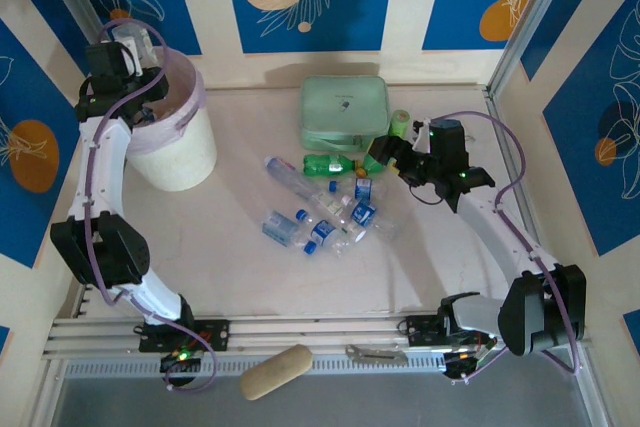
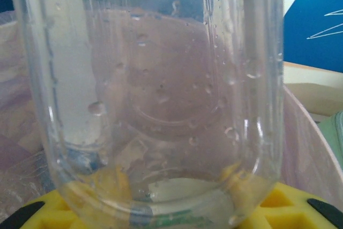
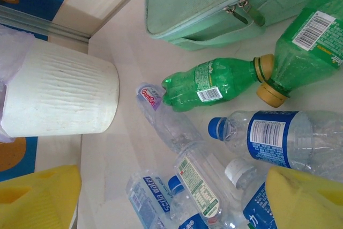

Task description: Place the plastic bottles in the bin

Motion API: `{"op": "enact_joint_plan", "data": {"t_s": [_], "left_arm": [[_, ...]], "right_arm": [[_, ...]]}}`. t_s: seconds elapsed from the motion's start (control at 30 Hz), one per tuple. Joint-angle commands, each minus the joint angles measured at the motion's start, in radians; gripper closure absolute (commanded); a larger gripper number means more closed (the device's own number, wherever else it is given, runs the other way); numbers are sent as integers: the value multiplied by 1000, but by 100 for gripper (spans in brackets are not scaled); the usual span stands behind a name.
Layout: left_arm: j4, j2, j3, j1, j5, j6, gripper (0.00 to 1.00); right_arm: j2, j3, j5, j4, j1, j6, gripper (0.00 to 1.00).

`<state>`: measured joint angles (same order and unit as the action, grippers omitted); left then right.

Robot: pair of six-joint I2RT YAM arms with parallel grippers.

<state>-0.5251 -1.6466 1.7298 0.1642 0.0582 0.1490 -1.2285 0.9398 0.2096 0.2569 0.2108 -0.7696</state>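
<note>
While my left fingers [image 2: 284, 205] were opening around a clear bottle [image 2: 161, 79] above the bag-lined bin [image 1: 185, 152] at the far left of the surface [image 1: 230, 257], my right fingers [image 3: 305, 197] hung released, wide apart, over the heap of bottles [image 1: 325, 217] lying mid-surface. A green bottle [image 3: 214, 81] lay on its side just beside the mint-green case [image 1: 345, 107], its yellow cap against a second green bottle [image 3: 311, 46]. Clear, blue-capped ones sprawled nearer me, well apart from the bin.
</note>
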Motion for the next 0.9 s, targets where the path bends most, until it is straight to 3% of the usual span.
{"op": "enact_joint_plan", "data": {"t_s": [0.0, 0.07, 0.13, 0.2, 0.4, 0.57, 0.67, 0.87], "left_arm": [[-7, -18, -2, 17, 5, 6, 53], [-9, -18, -2, 17, 6, 10, 44], [-9, -13, -3, 17, 2, 15, 26], [-7, -4, -3, 18, -1, 21, 18], [6, 52, -22, 17, 19, 53, 7], [56, 163, -112, 7, 120, 145, 3], [112, 261, -218, -31, 178, 206, 2], [162, 458, -454, -177, 192, 260, 1]], "right_arm": [[2, -6, 3, 7, 10, 7, 10], [0, -4, 1, 8, 13, 9, 10], [1, -1, -4, 12, 15, 12, 10], [2, 2, -9, 18, 16, 15, 11], [0, 4, -15, 16, 21, 15, 10], [-19, 5, -21, 13, 30, 15, 10], [-42, 15, -25, 12, 45, 18, 10], [-105, 48, -39, 15, 88, 29, 10]]}}
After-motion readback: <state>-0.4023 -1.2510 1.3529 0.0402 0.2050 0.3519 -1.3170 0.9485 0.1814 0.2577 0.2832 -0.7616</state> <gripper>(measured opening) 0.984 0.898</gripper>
